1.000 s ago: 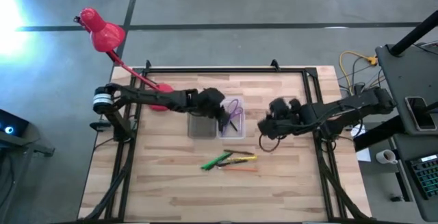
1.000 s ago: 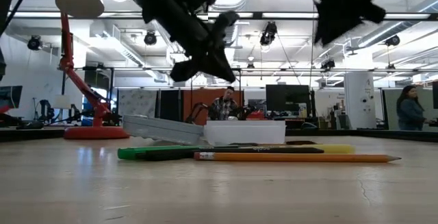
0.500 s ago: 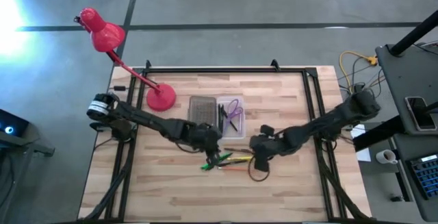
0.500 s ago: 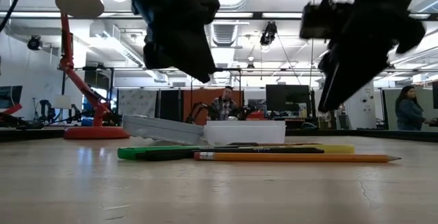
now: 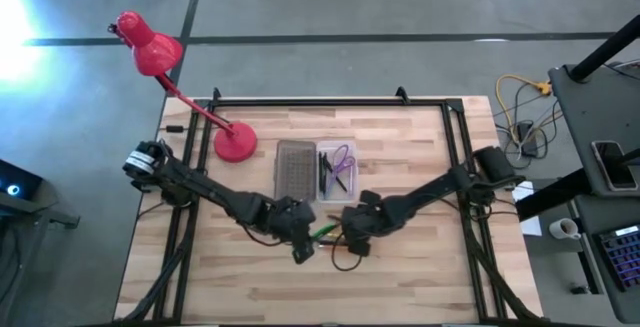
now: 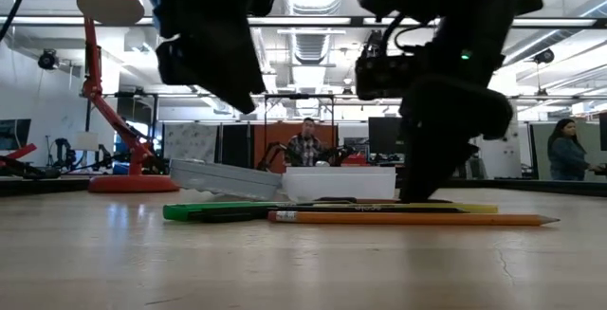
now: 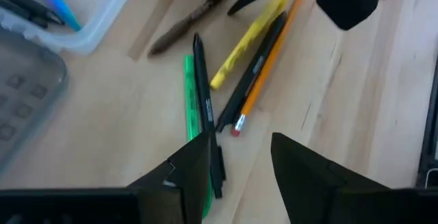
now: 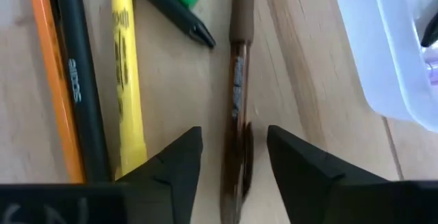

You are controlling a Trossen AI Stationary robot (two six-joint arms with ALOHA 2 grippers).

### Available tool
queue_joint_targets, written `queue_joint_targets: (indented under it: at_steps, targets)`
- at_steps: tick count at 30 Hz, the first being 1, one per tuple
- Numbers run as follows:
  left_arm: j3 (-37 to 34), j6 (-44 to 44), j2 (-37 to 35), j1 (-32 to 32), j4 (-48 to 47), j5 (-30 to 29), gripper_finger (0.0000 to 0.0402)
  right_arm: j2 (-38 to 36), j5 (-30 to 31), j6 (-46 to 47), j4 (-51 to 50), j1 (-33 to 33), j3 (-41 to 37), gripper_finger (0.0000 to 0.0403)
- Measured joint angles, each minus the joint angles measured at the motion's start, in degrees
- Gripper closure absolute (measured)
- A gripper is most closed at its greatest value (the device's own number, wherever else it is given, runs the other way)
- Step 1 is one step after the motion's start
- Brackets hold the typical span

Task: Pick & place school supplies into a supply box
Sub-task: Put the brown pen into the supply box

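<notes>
Right gripper (image 8: 228, 157) sat spread around a thin glossy dark brown pen (image 8: 237, 94), with a matte yellow marker (image 8: 128, 73) just beside it. Left gripper (image 7: 233, 162) was also spread, over the slim green marker (image 7: 193, 107). The right one had dropped from beside the ribbed grey-and-clear pencil case (image 5: 298, 173).

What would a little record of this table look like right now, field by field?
Box: open pencil case on the table, grey half beside clear half
In the box: purple scissors and some pens
Loose on the table: green marker, yellow marker, orange pencil, black pen, brown pen
Left pincer: open, over the green marker's end
Right pincer: open, fingers either side of the brown pen
Also there: red desk lamp
</notes>
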Motion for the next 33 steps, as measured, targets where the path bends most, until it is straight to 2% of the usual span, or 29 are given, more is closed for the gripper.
queue_joint_targets:
  at_steps: [4,9,12,17,21,23,25,27,31,33]
  targets:
    - [0.0,-1.0,-0.2,-1.0,-1.1,-0.4,0.0262,1.3,-0.8,0.3,-0.2,-1.4,1.6,0.0277]
    - [0.0,-1.1,-0.3,-1.4,-2.1,-1.4,0.0262,2.7,-7.7,1.4,-1.3,-4.1,1.6,0.0353]
    - [0.0,-1.1,-0.3,-1.7,-2.7,-1.4,0.0262,1.1,-7.4,0.3,-1.0,-3.1,1.1,0.0381]
    - [0.0,-1.0,-0.4,-1.7,-3.5,-1.4,0.0262,-4.2,-7.1,6.3,-3.9,-1.3,0.9,0.0387]
    - [-0.1,-0.9,-0.4,-1.9,-5.6,-1.4,0.0262,-13.0,-1.0,14.8,-1.3,-1.2,1.7,0.0389]
    - [-0.3,-1.1,-0.5,-2.2,-6.2,-1.4,0.0262,-16.8,3.4,22.0,-0.4,-2.5,1.5,0.0389]
    - [-1.0,-2.5,-0.5,-2.6,-6.7,-1.4,0.0262,-19.3,5.1,34.0,-0.9,-5.6,0.6,0.0388]
    - [-1.9,-4.2,-0.5,-3.0,-6.5,-1.4,0.0262,-20.2,5.1,41.2,0.6,-10.1,-0.8,0.0381]
    - [-3.7,-6.5,-0.5,-3.5,-5.6,-1.3,0.0262,-17.7,-1.8,40.6,9.3,-17.1,-3.5,0.0341]
    - [-4.5,-6.9,-0.5,-3.6,-4.8,-1.3,0.0262,-16.8,-2.3,41.0,10.3,-18.4,-3.6,0.0314]
